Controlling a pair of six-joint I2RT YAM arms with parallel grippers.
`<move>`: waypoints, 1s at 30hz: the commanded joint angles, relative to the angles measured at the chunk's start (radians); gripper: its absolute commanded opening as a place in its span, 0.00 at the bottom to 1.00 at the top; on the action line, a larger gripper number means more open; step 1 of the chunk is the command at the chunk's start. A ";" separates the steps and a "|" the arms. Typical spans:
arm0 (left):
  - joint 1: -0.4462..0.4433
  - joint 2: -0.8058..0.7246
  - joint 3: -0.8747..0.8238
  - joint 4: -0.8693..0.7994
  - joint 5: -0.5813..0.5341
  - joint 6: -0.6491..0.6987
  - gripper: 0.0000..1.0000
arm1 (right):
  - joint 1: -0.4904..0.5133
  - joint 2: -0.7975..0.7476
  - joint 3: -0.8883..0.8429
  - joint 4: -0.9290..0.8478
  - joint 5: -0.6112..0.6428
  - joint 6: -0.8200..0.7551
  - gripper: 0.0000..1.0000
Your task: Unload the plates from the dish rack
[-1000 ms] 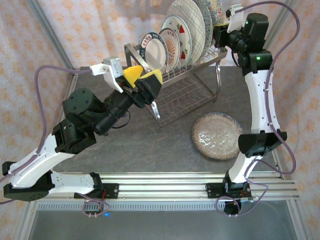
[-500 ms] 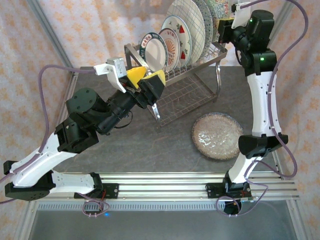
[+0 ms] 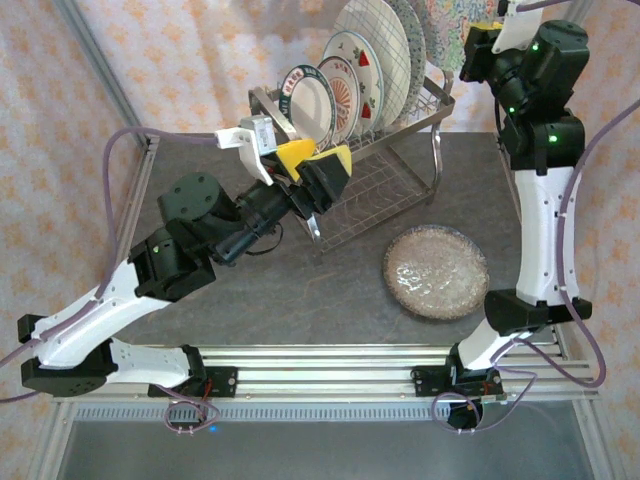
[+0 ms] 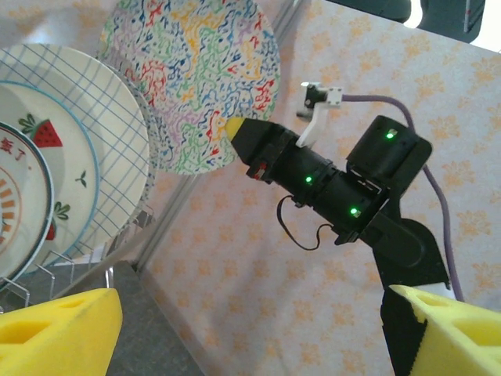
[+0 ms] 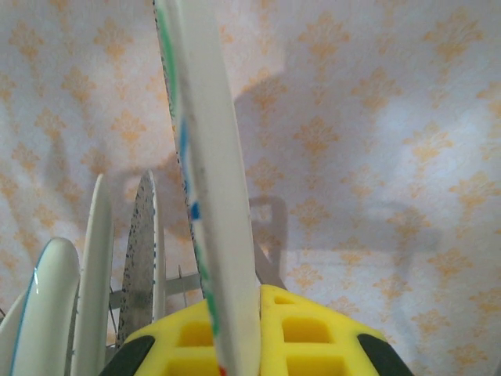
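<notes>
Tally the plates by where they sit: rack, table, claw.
Standing in the dish rack: 5
Flat on the table, the grey glassy plate: 1
Pinched in the right claw, the squiggle-patterned plate: 1
Total: 7

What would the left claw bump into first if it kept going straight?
Probably just the flowery curtain. Between the left claw's open fingers the way looks free, passing beside the dish rack and below the right claw holding the squiggly plate, though depth is hard to judge.
</notes>
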 commanded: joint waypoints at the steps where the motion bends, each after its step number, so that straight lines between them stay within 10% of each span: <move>1: 0.003 0.020 -0.006 0.054 0.050 -0.057 0.87 | 0.005 -0.069 0.033 0.048 0.054 0.015 0.00; 30: -0.027 0.324 0.057 0.191 0.223 -0.562 0.83 | 0.005 -0.426 -0.104 -0.305 0.352 0.563 0.00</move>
